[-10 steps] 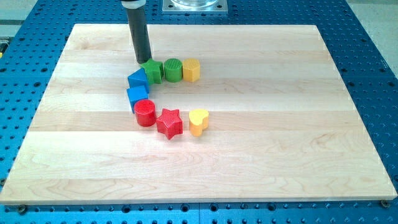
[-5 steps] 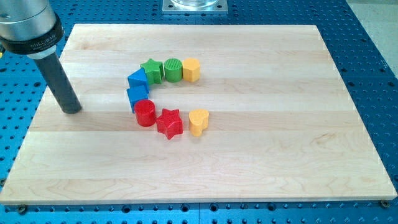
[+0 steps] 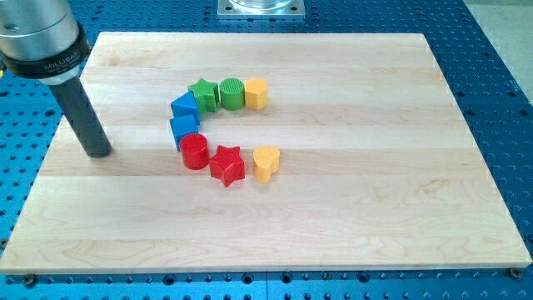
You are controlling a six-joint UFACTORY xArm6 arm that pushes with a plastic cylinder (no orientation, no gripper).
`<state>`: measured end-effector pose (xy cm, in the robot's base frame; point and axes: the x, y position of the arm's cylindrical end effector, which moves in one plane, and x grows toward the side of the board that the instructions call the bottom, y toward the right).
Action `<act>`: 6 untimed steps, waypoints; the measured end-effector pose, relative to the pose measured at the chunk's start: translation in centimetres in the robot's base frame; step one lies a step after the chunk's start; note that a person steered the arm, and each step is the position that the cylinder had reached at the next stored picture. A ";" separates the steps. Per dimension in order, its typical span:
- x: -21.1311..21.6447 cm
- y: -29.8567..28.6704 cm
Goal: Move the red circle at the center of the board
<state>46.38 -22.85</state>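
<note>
The red circle stands on the wooden board, left of the board's middle. It touches a blue block above it and a red star at its right. My tip rests on the board at the view's left, well left of the red circle and apart from every block. The rod rises up and to the left from it.
The blocks form a C shape: a second blue block, a green star, a green circle, a yellow block along the top, and a yellow heart at the lower right. A blue perforated table surrounds the board.
My tip has swung from beside the green star at the top down to the board's left side, then edged slightly down and right. No block has moved.
</note>
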 end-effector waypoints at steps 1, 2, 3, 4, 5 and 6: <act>4.4 -0.6; 8.7 1.2; 6.7 5.8; 2.9 9.8; 0.9 11.0; 0.9 12.8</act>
